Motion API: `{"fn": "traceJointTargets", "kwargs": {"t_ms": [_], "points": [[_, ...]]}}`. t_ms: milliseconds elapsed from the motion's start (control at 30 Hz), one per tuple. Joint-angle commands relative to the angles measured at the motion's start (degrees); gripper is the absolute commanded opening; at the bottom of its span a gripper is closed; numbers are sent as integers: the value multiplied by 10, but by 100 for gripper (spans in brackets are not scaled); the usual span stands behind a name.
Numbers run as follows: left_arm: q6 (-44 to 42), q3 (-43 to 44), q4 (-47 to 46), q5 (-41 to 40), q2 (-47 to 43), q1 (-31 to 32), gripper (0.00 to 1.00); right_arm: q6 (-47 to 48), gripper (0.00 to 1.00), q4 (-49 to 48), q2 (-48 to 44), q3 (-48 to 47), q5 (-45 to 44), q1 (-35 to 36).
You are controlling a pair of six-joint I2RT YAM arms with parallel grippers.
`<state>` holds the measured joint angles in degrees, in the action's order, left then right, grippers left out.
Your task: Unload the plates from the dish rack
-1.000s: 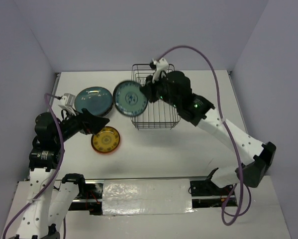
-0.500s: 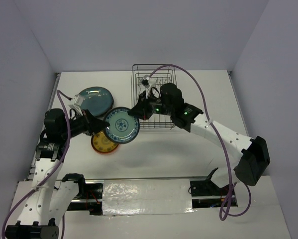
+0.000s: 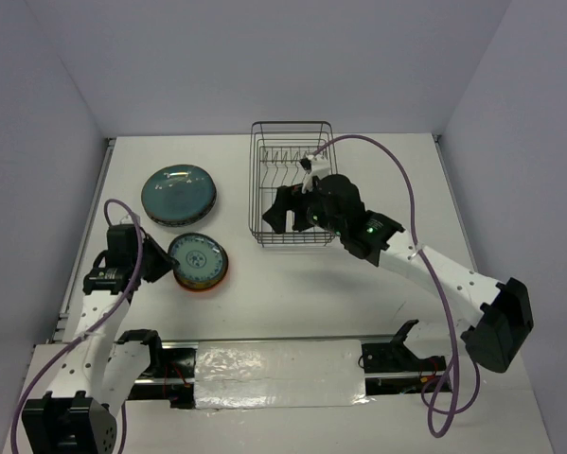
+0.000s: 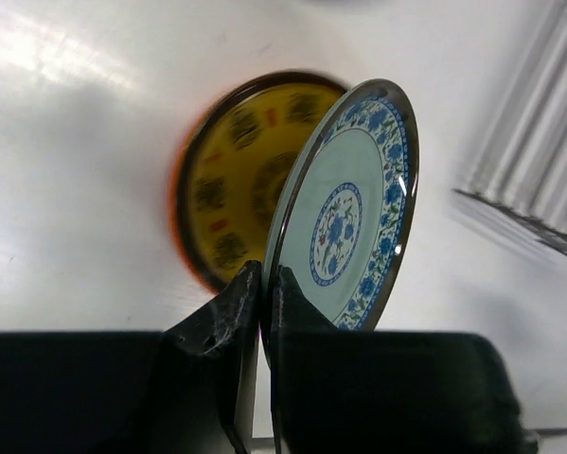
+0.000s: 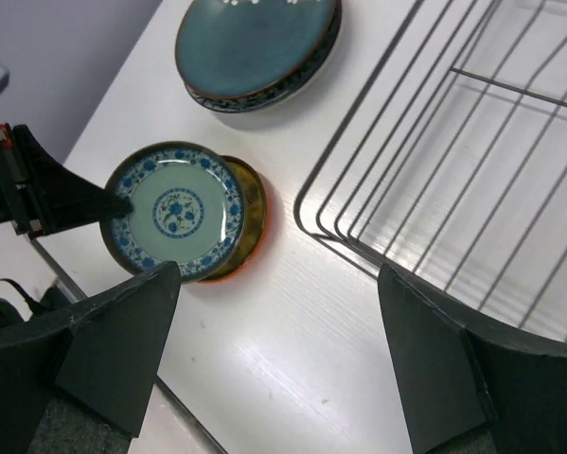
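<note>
My left gripper (image 3: 165,260) is shut on the rim of the white-and-blue floral plate (image 3: 199,258) (image 4: 354,218). The plate is tilted over the small orange plate (image 4: 231,189) (image 5: 250,222); I cannot tell whether they touch. Dark teal plates (image 3: 177,193) (image 5: 255,43) lie stacked at the back left. The dark wire dish rack (image 3: 292,151) (image 5: 453,142) stands at the back centre, with no plate showing between its prongs. My right gripper (image 3: 285,216) (image 5: 278,350) hangs open and empty over the table at the rack's front left corner.
The left table edge and a metal rail (image 3: 84,246) run close behind the left arm. A purple cable (image 3: 387,161) loops from the right arm over the rack's right side. Walls close the table at the back and sides.
The floral plate passed from my right gripper to my left, which shut on it and carried it down over the orange plate. The right gripper opened and drew back to the rack.
</note>
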<state>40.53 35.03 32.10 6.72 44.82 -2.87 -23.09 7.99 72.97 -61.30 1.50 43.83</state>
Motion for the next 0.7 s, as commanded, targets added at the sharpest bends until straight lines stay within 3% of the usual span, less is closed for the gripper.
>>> {"fn": "traceJointTargets", "kwargs": {"t_ms": [0,33,100,133,167,233,533,667], "points": [[58,-24,-19,-46,-17,-4,4,10,92,26,-53,13,-50,2],[61,-27,-19,-49,-20,-4,7,12,92,29,-59,21,-55,0],[65,-29,-18,-51,-25,-4,30,16,92,33,-77,29,-58,-1],[66,-28,-13,-51,-27,-4,47,17,92,33,-81,35,-57,-1],[65,-24,-12,-51,-29,-3,78,20,92,36,-85,37,-57,0],[66,-19,5,-50,-34,-4,100,22,92,38,-91,40,-57,1],[-46,130,81,-84,-38,-4,100,35,93,133,-148,45,-133,2],[-118,204,86,-155,-18,-4,100,24,95,218,-223,43,-286,2]]}}
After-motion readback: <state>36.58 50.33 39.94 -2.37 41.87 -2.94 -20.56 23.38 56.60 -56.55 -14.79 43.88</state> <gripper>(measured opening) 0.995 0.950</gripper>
